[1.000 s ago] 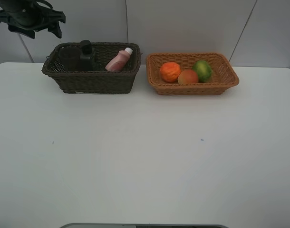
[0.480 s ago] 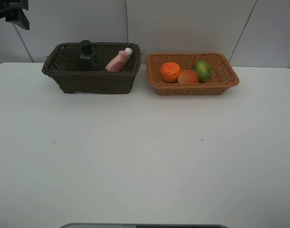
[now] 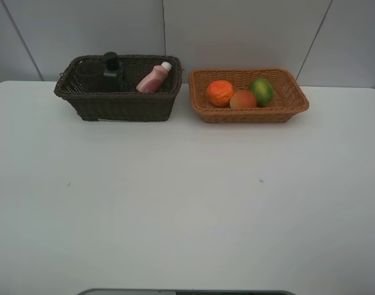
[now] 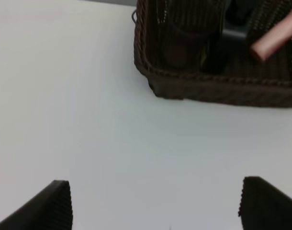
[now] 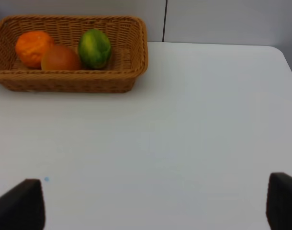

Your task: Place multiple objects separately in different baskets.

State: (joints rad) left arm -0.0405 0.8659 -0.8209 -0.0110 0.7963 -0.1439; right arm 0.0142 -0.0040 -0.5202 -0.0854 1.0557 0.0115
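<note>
The dark brown basket (image 3: 117, 101) holds a translucent cup (image 3: 89, 76), a dark green pump bottle (image 3: 112, 70) and a pink white-capped bottle (image 3: 153, 78). The light basket (image 3: 249, 114) holds a wrinkled orange (image 3: 220, 93), a red-orange fruit (image 3: 243, 99) and a green citrus (image 3: 261, 90). Neither arm shows in the exterior view. My left gripper (image 4: 155, 211) is open and empty over bare table, short of the dark basket (image 4: 208, 88) and its pink bottle (image 4: 275, 38). My right gripper (image 5: 151, 206) is open and empty, well back from the light basket (image 5: 69, 81).
The white table (image 3: 187, 203) stretches wide in front of both baskets. A grey panelled wall (image 3: 236, 31) stands just behind them. A small blue speck (image 5: 46, 179) marks the tabletop.
The left arm, seen at the top left of the exterior view above the dark basket, has drawn away to the left and out of that view. The baskets and objects have not moved.
</note>
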